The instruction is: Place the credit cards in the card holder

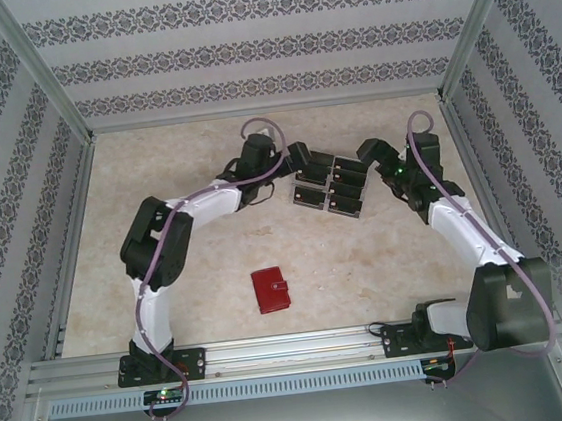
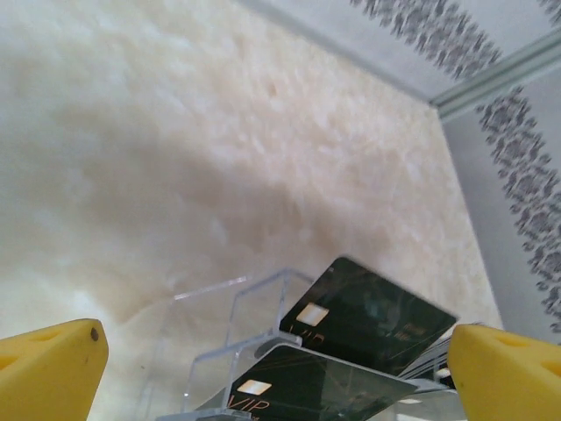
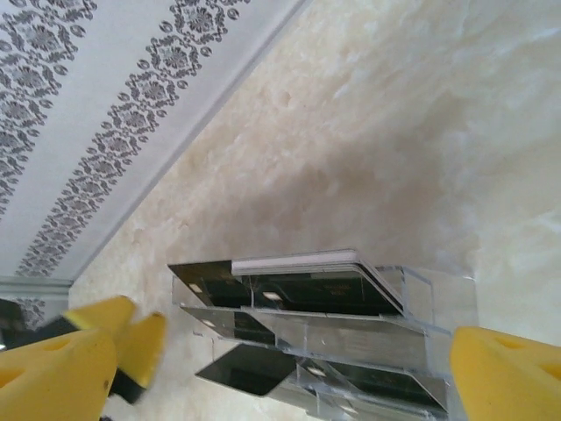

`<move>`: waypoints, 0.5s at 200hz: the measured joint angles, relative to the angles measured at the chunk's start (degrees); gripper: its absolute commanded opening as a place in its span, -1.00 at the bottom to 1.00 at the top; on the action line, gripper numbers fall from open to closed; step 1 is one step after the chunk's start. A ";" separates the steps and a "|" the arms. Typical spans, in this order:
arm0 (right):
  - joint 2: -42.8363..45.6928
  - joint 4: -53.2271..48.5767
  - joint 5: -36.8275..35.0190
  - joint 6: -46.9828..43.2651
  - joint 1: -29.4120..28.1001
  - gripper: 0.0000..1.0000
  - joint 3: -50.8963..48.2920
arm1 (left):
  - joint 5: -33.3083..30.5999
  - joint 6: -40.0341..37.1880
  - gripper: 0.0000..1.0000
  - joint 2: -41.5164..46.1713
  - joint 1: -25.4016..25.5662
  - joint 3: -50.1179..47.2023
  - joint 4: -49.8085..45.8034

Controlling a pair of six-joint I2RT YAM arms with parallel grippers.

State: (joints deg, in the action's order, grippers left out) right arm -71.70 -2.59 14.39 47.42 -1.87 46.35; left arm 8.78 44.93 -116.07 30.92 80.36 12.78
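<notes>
Several black credit cards [image 1: 327, 188] stand in stepped rows in a clear plastic tray at the table's far middle. My left gripper [image 1: 300, 156] is at the tray's left end, open, its yellow fingers [image 2: 48, 368] apart around two cards marked VIP [image 2: 368, 311] without touching them. Open too, my right gripper [image 1: 367, 149] is at the tray's right end, and in its wrist view the card stack [image 3: 307, 291] lies between its yellow fingers [image 3: 508, 377]. The dark-red card holder [image 1: 270, 290] lies closed on the near middle of the table, far from both grippers.
The clear tray [image 2: 254, 303] [image 3: 438, 298] has stepped acrylic walls around the cards. A finger of the left gripper [image 3: 131, 344] shows in the right wrist view. Patterned walls close the table at the back and sides [image 1: 264, 46]. A metal rail [image 1: 295, 345] runs along the near edge.
</notes>
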 measured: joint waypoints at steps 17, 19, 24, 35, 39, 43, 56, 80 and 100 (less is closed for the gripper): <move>1.70 -3.82 0.04 -2.56 -0.28 0.94 0.00 | -0.02 -0.42 1.00 4.17 -1.38 -2.54 -0.13; 1.97 -4.37 0.02 -2.97 -0.37 0.95 0.00 | 0.00 -0.55 1.00 4.79 -1.53 -2.97 -0.15; 2.71 -5.79 0.02 -3.82 -0.68 0.96 0.02 | -0.02 -0.76 1.00 6.23 -1.90 -3.98 -0.33; 4.44 -8.94 -0.46 -5.84 -2.29 0.96 0.22 | -0.04 -1.31 1.00 9.35 -2.60 -6.34 -0.90; 5.16 -10.34 -0.55 -6.62 -3.37 0.96 0.46 | -0.07 -1.49 1.00 10.60 -2.71 -7.19 -1.20; 5.79 -11.67 -1.05 -7.39 -4.55 0.97 0.76 | -0.07 -1.70 1.00 11.80 -2.91 -8.20 -1.53; 7.32 -15.96 -2.56 -9.92 -9.57 0.97 2.32 | -0.24 -2.56 1.00 16.28 -3.19 -11.37 -4.04; 8.57 -21.35 -6.43 -12.02 -21.86 0.96 4.39 | -0.17 -4.20 1.00 24.57 -3.19 -16.37 -10.75; 8.33 -23.78 -8.83 -11.47 -31.34 0.94 3.72 | 0.02 -5.09 1.00 32.24 -3.19 -21.79 -17.20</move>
State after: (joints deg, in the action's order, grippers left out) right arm -63.37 -26.37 5.56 35.94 -33.21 50.06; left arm 8.80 39.83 -83.83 27.73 58.57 -4.43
